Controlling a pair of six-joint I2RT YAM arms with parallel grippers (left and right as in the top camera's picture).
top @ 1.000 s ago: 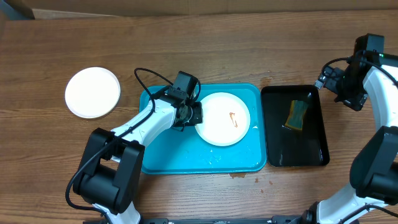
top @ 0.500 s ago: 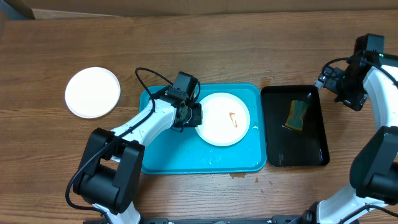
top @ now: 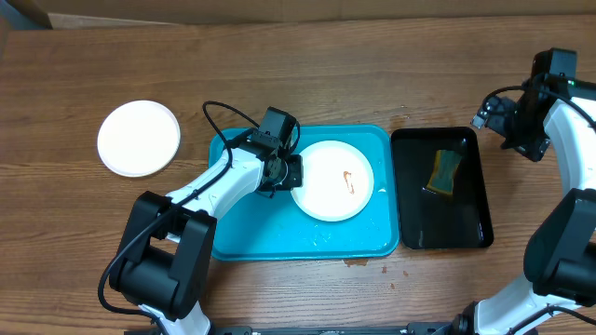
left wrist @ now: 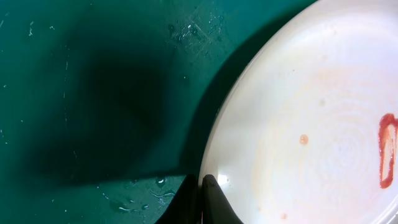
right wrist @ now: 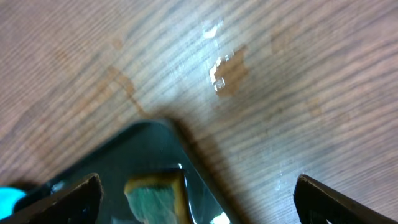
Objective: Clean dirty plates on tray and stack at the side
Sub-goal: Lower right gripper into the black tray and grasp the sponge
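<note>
- A smeared plate (top: 333, 179) is shown on the turquoise tray (top: 279, 237); a second plate (top: 139, 138) is set well apart on the counter (top: 372, 74).
- The left gripper (left wrist: 204, 184) is clenched at the smeared plate's rim; the right gripper (right wrist: 198, 190) is spread wide.

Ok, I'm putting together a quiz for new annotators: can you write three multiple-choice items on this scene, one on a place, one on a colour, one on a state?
1. Where does the sponge lie? A in the black tray; B on the bare table; C in a bowl.
2. What colour is the wide tray under the smeared plate? A black; B turquoise; C yellow.
3. How is the right gripper? A open, empty; B shut on the sponge; C shut on a plate.
Key: 1 A, it rests inside the black tray. 2 B, turquoise shows all around the plate. 3 A, its fingers stand wide apart, nothing between.
</note>
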